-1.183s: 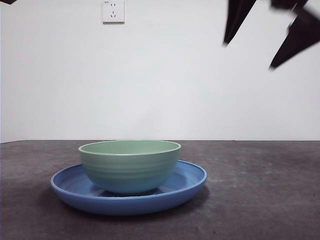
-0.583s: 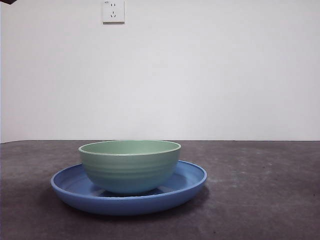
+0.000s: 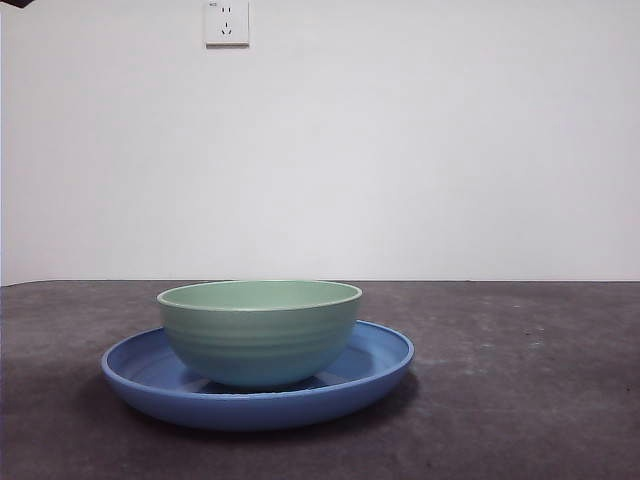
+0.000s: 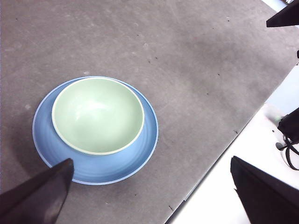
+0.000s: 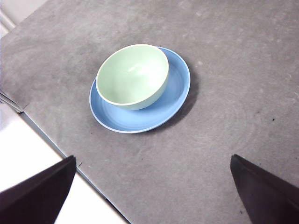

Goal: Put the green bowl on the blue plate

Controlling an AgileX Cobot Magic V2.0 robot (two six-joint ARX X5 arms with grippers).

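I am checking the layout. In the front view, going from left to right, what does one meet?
Black arm tip at the top corner → left rim of the blue plate → green bowl, with the wall socket above it → right rim of the same plate.

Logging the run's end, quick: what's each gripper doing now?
Left gripper: open, holding nothing.
Right gripper: open, holding nothing.

The green bowl (image 3: 259, 333) is pale mint green with faint lines running around its outside and a lighter rim. The blue plate (image 3: 372, 376) is shiny blue. The table (image 3: 520, 380) is dark grey with little specks, and the wall (image 3: 420, 140) is white.
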